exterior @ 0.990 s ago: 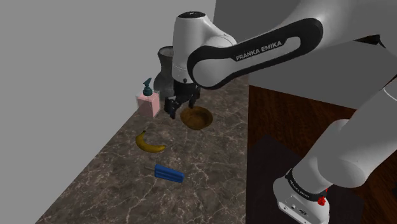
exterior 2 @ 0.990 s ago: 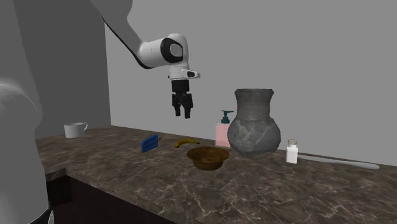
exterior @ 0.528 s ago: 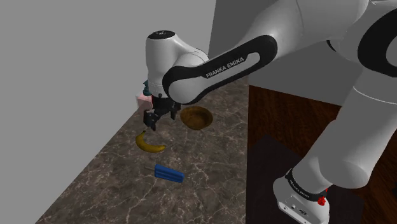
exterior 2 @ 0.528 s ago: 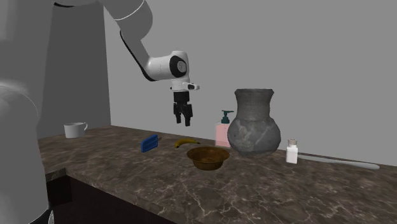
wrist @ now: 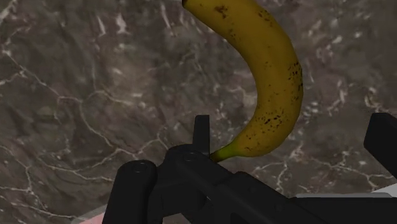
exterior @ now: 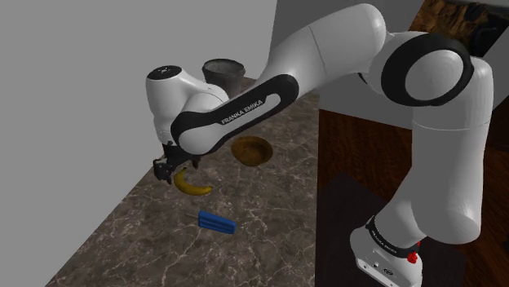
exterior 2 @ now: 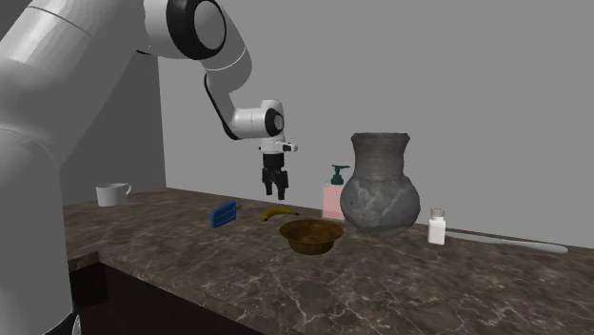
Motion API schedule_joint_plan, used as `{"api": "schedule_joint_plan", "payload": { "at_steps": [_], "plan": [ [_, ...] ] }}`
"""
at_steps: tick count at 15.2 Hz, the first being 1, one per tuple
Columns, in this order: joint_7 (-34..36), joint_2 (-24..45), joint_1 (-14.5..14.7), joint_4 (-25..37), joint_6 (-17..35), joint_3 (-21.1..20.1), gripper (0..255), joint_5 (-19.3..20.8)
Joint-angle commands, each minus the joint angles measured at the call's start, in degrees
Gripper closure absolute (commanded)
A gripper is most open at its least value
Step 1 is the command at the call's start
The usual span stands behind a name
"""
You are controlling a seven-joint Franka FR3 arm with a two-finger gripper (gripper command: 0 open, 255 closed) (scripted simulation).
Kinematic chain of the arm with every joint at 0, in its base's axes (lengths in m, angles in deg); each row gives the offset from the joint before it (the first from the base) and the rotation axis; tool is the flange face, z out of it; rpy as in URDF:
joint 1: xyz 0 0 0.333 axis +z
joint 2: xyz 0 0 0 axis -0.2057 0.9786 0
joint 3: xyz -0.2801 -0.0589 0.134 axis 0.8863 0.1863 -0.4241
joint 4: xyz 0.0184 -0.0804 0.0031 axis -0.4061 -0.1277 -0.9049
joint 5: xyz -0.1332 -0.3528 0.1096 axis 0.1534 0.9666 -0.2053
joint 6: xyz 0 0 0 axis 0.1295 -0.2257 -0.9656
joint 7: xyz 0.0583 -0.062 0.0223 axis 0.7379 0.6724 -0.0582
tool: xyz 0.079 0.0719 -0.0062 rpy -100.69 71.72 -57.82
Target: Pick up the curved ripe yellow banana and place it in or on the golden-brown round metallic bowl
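A curved yellow banana (exterior: 194,186) (exterior 2: 279,213) with brown specks lies flat on the dark marbled counter. The golden-brown round bowl (exterior: 251,152) (exterior 2: 310,236) stands on the counter, a short way from the banana and on the stand's side of it. My gripper (exterior: 163,169) (exterior 2: 275,187) hangs open just above the banana's end, pointing down. In the wrist view the banana (wrist: 273,83) curves away from the gripper (wrist: 291,137), its stem tip between the spread fingers (wrist: 201,130), close to one of them. Nothing is held.
A blue flat object (exterior: 216,222) (exterior 2: 224,213) lies beside the banana. Behind the bowl stand a grey vase (exterior 2: 380,183), a pink soap dispenser (exterior 2: 333,195) and a small white bottle (exterior 2: 437,226). A white mug (exterior 2: 112,194) sits at the second exterior view's far left. A grey wall backs the counter.
The arm swung from above the bowl toward the shoulder view's left and came down over the banana. The gripper stayed open; banana and bowl have not moved.
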Motion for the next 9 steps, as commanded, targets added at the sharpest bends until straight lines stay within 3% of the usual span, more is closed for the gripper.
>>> {"api": "schedule_joint_plan", "payload": {
  "at_steps": [1, 9],
  "plan": [
    [0.84, 2.94, 1.20, 2.62, 0.07, 0.46, 0, 0.96],
    [1.64, 5.88, 1.76, 1.91, 3.58, 1.42, 0, 2.30]
  ]
}}
